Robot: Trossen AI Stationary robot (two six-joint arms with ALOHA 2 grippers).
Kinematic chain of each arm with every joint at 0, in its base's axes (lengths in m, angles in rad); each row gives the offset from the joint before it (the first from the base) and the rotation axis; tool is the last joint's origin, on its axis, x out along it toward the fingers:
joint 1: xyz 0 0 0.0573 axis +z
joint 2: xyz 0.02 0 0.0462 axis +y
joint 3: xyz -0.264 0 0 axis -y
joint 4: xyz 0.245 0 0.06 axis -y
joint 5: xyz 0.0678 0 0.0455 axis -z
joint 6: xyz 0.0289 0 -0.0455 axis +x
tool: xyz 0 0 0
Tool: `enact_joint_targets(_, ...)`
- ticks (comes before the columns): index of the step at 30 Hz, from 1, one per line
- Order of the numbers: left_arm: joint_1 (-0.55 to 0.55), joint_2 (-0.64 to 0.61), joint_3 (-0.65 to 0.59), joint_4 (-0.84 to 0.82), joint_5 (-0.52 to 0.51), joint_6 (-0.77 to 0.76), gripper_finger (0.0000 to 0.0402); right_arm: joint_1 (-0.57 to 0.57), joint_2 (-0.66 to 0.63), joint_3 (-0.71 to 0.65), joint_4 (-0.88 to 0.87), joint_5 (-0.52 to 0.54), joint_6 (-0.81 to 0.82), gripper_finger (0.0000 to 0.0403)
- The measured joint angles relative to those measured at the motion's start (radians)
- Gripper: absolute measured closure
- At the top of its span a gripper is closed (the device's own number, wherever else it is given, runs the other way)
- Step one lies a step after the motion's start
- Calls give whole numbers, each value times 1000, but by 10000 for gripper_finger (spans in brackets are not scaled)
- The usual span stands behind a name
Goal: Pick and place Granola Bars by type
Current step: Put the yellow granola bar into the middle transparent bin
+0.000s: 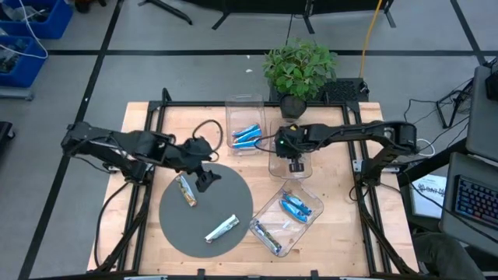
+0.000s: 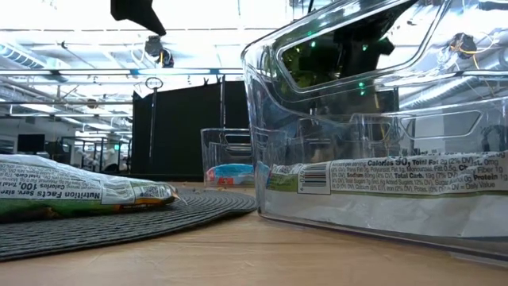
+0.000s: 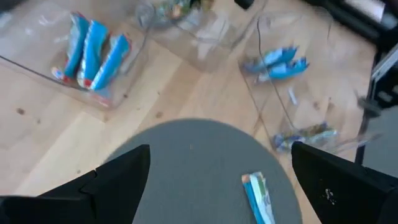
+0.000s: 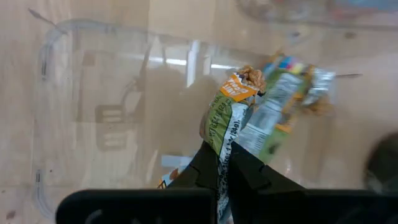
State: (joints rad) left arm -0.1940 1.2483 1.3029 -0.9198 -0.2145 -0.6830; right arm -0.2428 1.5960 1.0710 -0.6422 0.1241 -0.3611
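Two granola bars lie flat on the round grey mat (image 1: 206,210): a tan one (image 1: 185,189) and a silvery one (image 1: 222,228). My left gripper (image 1: 206,179) hovers open over the mat's far edge, and its wrist view shows the silvery bar (image 3: 258,196) below and ahead. My right gripper (image 1: 296,165) is over the middle clear bin (image 1: 274,165), shut on a green-and-tan bar (image 4: 224,127). A second bar of that kind (image 4: 286,93) lies on the bin floor beside it. Blue bars fill the far bin (image 1: 246,136) and the near-right bin (image 1: 296,206). My right gripper pinches the green-and-tan bar between its two fingers, on the wrapper's near end (image 4: 219,146). The fingers come from above, pointing down into the middle bin. The bar hangs below them, its orange-tipped far end (image 4: 242,84) toward the bin floor. Whether it touches the floor I cannot tell.
A potted plant (image 1: 299,68) stands at the table's far edge behind the bins. The near-right bin also holds a non-blue bar (image 1: 267,237) along its near wall. Bare wood shows left of the mat and right of the middle bin (image 1: 334,179).
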Motion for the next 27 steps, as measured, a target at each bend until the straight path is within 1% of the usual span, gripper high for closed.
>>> enact_joint_targets(3,-6,38,0,-5,6,-4,11,-3,47,0,15,-27,-8,400)
enact_joint_targets(8,-15,95,-1,-8,38,-12,11,-3,112,-1,26,-25,-17,400)
enact_joint_targets(10,-16,123,-1,-7,63,-30,11,-3,118,-1,35,-24,-18,390)
enact_joint_targets(13,-21,165,-1,-9,98,-34,11,-3,116,5,54,-25,-21,354)
enact_joint_targets(18,-30,231,0,-11,102,-63,11,-3,108,55,46,-16,-17,284)
enact_joint_targets(20,-36,252,-1,-11,103,-63,11,-2,108,79,29,13,-18,261)
enact_joint_targets(22,-45,271,-1,-12,111,-63,11,-2,108,103,16,37,-18,242)
enact_joint_targets(27,-66,309,0,-14,166,-64,11,-6,106,132,3,37,-18,213)
